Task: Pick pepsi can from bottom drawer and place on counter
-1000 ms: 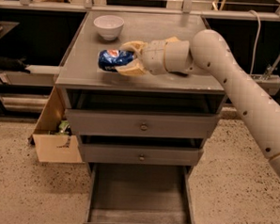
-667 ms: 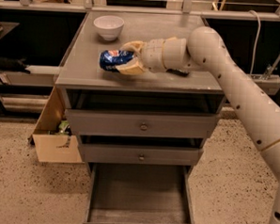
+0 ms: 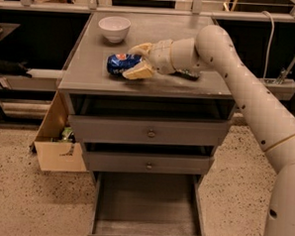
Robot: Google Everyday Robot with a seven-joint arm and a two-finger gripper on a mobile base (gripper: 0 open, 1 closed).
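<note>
The pepsi can (image 3: 119, 64), blue with a round logo, lies on its side on the counter (image 3: 85, 72), left of centre. My gripper (image 3: 130, 62) reaches in from the right, with one pale finger (image 3: 140, 48) behind the can and one in front of it, opening around its right end. The can rests on the counter top. The bottom drawer (image 3: 145, 209) is pulled open below, and its grey floor is bare.
A white bowl (image 3: 114, 28) stands at the counter's back left. A small dark object (image 3: 190, 74) lies under my wrist. Two shut drawers with brass knobs (image 3: 150, 133) sit above the open one. A cardboard box (image 3: 56, 147) stands on the floor at the left.
The can and gripper stay in nearly the same place on the counter. The arm has shifted only slightly.
</note>
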